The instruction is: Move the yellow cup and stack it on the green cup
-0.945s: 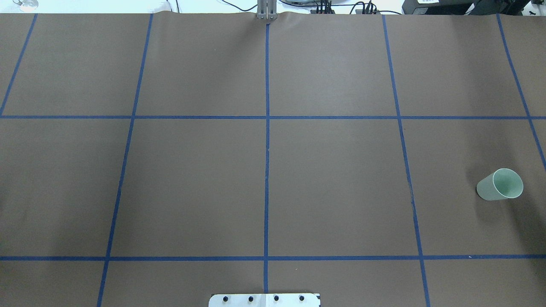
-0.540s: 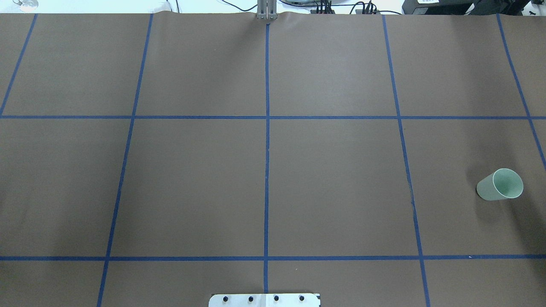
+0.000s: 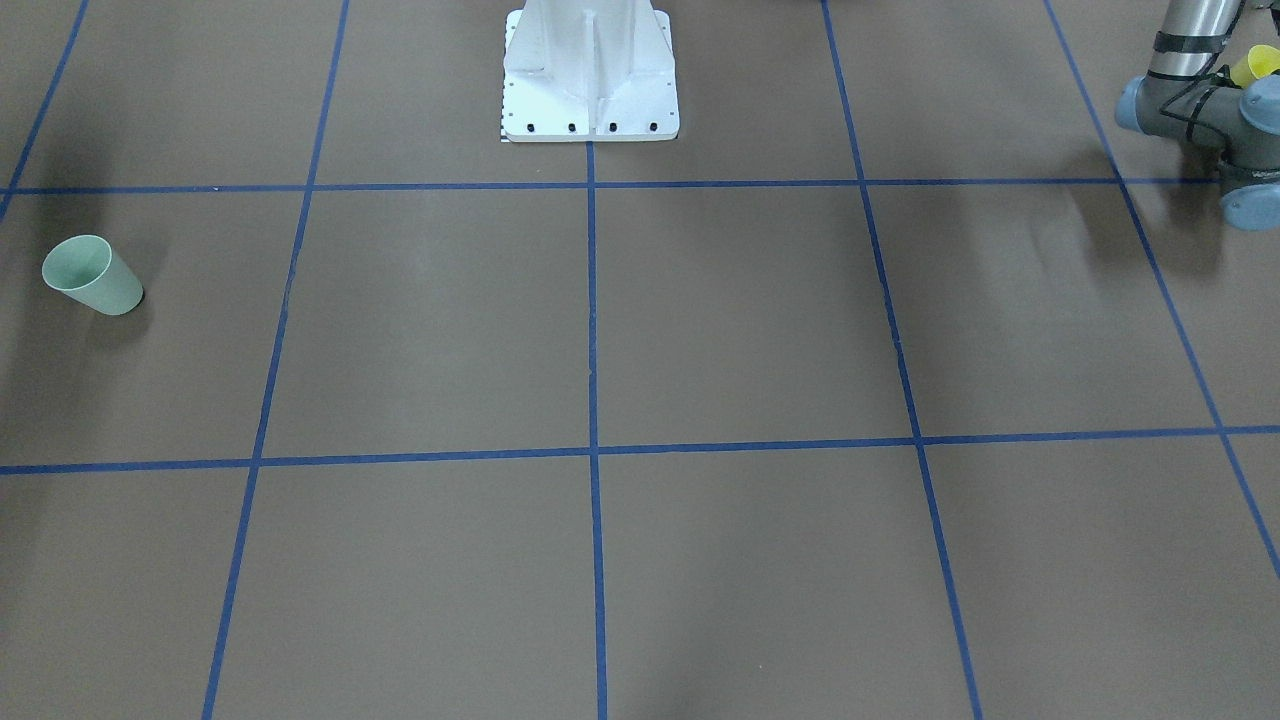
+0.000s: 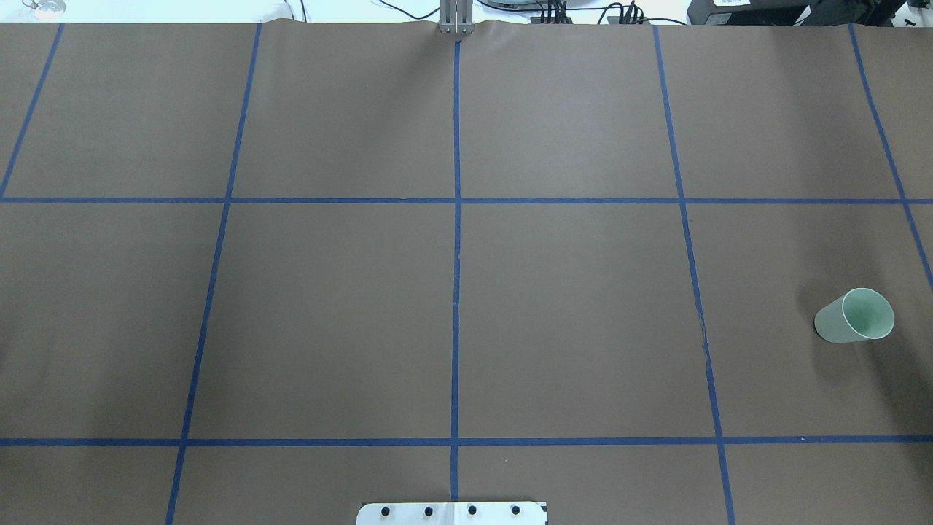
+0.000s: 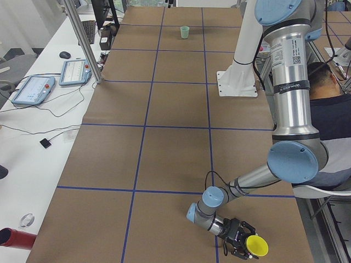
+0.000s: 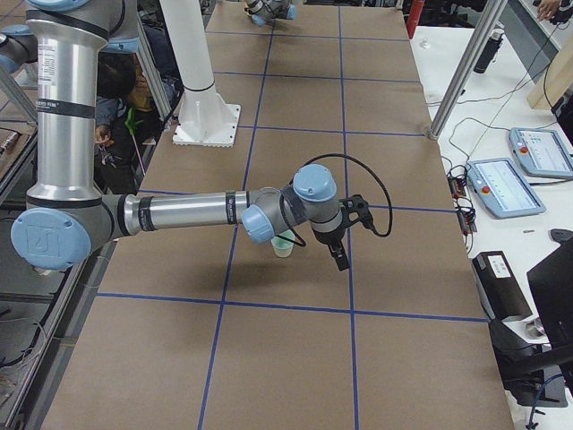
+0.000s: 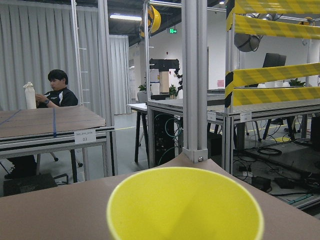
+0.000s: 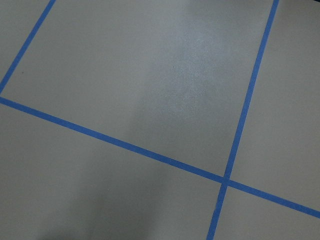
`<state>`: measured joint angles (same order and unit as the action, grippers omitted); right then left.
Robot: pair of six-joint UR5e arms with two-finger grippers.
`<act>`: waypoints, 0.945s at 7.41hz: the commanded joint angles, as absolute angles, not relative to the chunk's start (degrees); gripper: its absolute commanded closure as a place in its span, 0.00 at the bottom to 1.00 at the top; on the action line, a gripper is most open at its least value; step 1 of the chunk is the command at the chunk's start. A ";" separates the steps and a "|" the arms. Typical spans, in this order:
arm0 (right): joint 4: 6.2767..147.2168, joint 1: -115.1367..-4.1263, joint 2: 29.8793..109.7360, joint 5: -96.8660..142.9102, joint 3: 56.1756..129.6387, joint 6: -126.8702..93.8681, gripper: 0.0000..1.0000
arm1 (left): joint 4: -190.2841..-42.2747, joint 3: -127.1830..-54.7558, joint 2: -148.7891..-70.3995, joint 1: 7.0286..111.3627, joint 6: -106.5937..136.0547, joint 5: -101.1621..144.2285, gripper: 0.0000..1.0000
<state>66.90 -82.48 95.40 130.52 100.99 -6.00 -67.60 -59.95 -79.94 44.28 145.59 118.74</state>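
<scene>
The left gripper [image 5: 244, 244] shows both fingers around the bright yellow cup [image 5: 256, 246], though you cannot tell how far it closes; the cup sits at its tip, rim outward, likely ready to carry. The right gripper [image 6: 339, 258], open, hangs near the pale, upright green cup [image 4: 854, 316], far across the table [image 4: 568, 328].
</scene>
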 commanded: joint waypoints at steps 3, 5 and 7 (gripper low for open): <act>66.97 -82.00 94.75 130.34 100.90 -6.24 0.00 | -67.50 -64.66 -76.75 44.30 142.91 110.50 0.85; 66.97 -81.65 94.66 130.34 100.99 -6.59 0.00 | -68.02 -70.11 -72.35 44.30 142.65 104.01 0.88; 66.97 -81.39 94.66 130.17 100.99 -6.50 0.00 | -71.43 -72.15 -71.11 44.56 141.95 97.07 0.88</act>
<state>66.98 -81.62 94.67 130.26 100.97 -6.52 -69.12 -70.81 -72.08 44.40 142.41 101.60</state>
